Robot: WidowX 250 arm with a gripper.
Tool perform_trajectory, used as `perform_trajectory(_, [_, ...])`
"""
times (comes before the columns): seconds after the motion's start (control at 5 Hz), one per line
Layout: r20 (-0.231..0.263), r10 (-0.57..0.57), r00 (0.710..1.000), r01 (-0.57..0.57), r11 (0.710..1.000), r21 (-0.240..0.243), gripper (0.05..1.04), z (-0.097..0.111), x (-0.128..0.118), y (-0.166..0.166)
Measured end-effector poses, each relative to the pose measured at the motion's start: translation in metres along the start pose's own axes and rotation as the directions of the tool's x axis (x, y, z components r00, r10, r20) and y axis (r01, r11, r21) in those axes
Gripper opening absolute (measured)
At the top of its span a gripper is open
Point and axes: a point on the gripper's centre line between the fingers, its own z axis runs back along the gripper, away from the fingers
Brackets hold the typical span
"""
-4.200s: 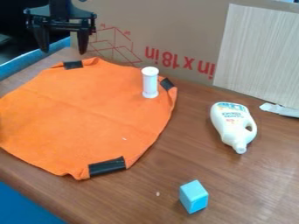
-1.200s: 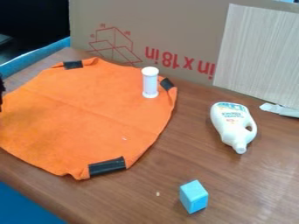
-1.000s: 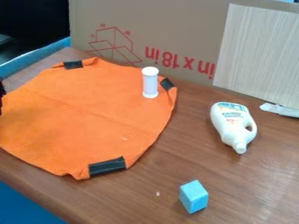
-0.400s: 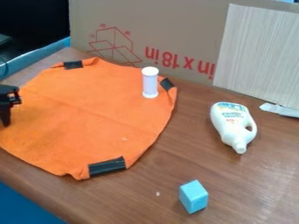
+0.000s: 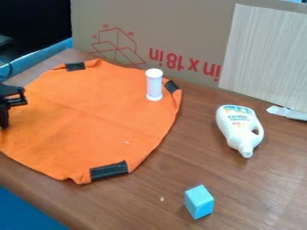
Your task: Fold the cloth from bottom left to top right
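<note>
All folding awaits — the cloth (image 5: 96,117) lies spread; whether the end effector (image 5: 4,117), by the left edge of the worktop (image 5: 240,193), pinches it, you can't tell.

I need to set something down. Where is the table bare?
Right of the blue block, below the white bottle; also between that bottle and the orange cloth. Crowded: the left edge, by the gripper, and around the white spool on the cloth.

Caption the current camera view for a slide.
Black tool at the left edge, over an unfolded orange cloth bearing a white cylinder.
</note>
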Motion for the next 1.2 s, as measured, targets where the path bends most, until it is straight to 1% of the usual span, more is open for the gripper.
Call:
perform_trajectory(0.2, [-0.054, 0.010, 0.998, -0.012, 0.999, -0.042, 0.091, 0.013, 0.000, -0.002])
perform_trajectory(0.4, [-0.085, 0.021, 0.996, -0.028, 0.997, -0.077, 0.069, 0.037, 0.009, -0.013])
perform_trajectory(0.6, [-0.100, 0.024, 0.995, -0.035, 0.993, -0.112, 0.068, 0.061, 0.019, -0.040])
perform_trajectory(0.8, [-0.079, 0.029, 0.996, -0.039, 0.991, -0.125, 0.068, 0.081, 0.025, -0.074])
perform_trajectory(1.0, [-0.063, 0.009, 0.998, -0.017, 0.992, -0.128, 0.068, 0.090, 0.023, -0.116])
perform_trajectory(1.2, [-0.064, -0.004, 0.998, -0.003, 0.994, -0.109, 0.068, 0.095, 0.018, -0.150])
